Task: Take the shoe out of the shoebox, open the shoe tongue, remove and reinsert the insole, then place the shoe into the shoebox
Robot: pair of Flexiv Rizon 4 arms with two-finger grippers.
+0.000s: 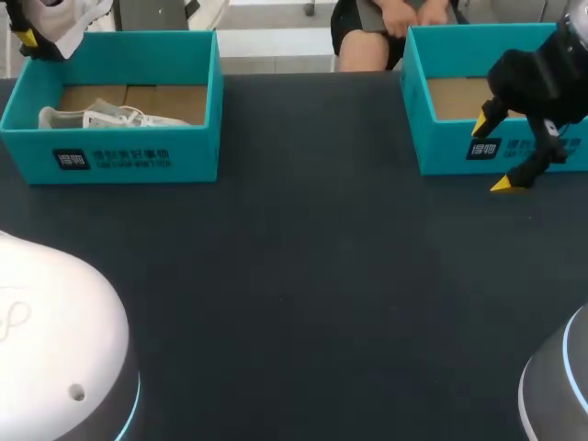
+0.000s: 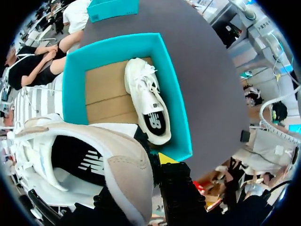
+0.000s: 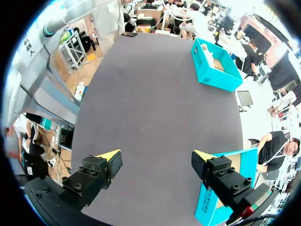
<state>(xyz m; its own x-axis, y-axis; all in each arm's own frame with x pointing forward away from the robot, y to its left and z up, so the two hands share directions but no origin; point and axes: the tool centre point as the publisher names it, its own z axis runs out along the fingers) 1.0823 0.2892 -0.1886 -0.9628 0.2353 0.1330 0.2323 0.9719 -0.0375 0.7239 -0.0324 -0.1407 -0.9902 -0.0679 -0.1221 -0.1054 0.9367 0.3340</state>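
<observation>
My left gripper [image 1: 32, 37] hangs above the far left corner of the left teal shoebox [image 1: 119, 156], shut on a white and beige shoe [image 1: 69, 16]. In the left wrist view that shoe [image 2: 94, 160] fills the space before the gripper [image 2: 149, 157] and hides one fingertip. A second white shoe [image 1: 110, 117] sits upright on the cardboard floor of the box [image 2: 75, 80]; from the left wrist it [image 2: 148, 103] shows its dark insole. My right gripper [image 1: 492, 154] stands open and empty in front of the right teal shoebox [image 1: 441, 138].
The right shoebox [image 3: 209, 202] stands close beside one finger of my right gripper [image 3: 156, 157]; only cardboard shows inside it. The left box [image 3: 216, 70] is far across the dark table [image 1: 303, 276]. My arms' bases [image 1: 55, 349] fill the near corners.
</observation>
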